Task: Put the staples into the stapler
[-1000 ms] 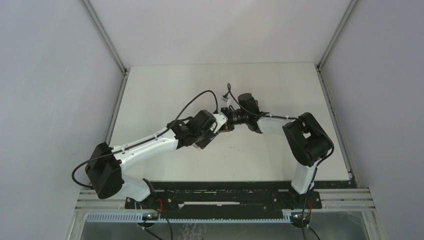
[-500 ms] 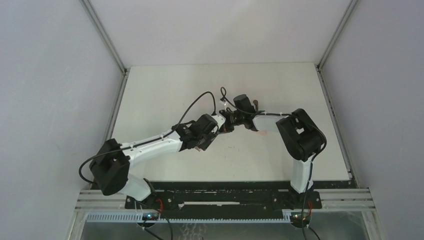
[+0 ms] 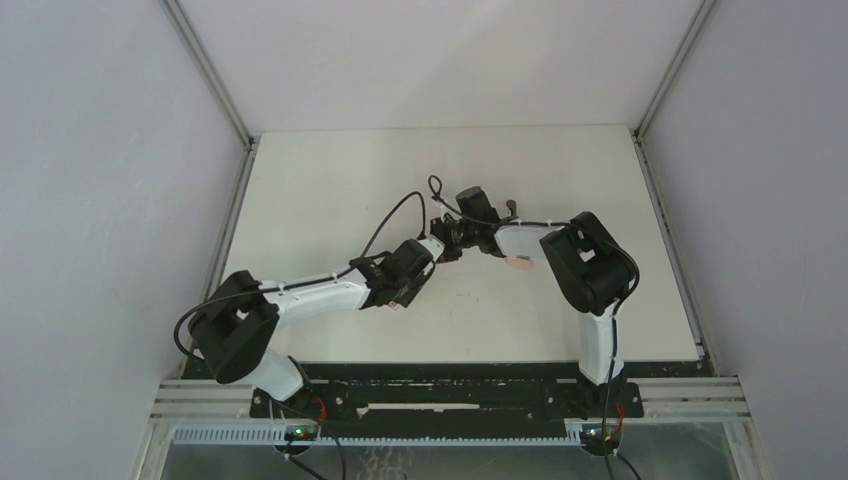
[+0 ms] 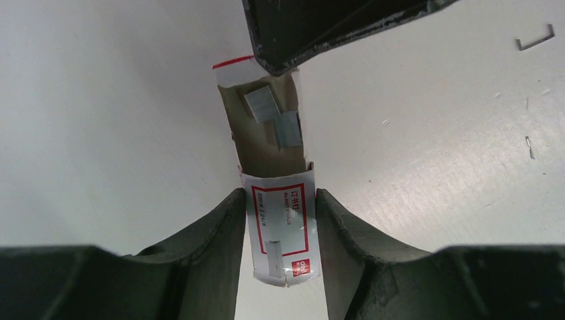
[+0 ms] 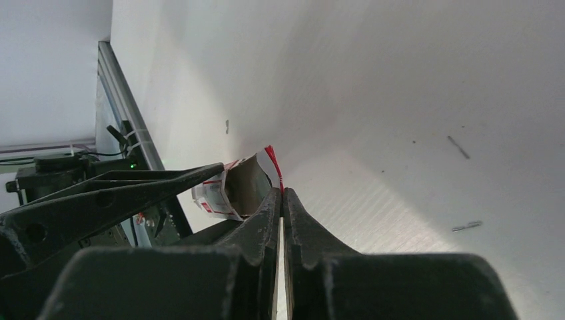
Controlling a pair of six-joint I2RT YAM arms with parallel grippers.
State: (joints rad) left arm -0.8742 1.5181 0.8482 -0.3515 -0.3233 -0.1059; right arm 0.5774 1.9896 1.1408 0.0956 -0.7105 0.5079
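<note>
Mid-table, my left gripper [image 4: 280, 200] clamps the staples box [image 4: 280, 230] by its sleeve, its tray [image 4: 256, 143] slid out far-side baring 2 silver strips [image 4: 261, 105], my right gripper [image 5: 281, 195] pressed shut at the tray's end: unboxing step, so next I likely must pinch 1 strip free.

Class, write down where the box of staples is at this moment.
In the left wrist view, the box of staples is clamped in the left gripper near the table's middle, its tray slid out toward the shut right gripper.
</note>
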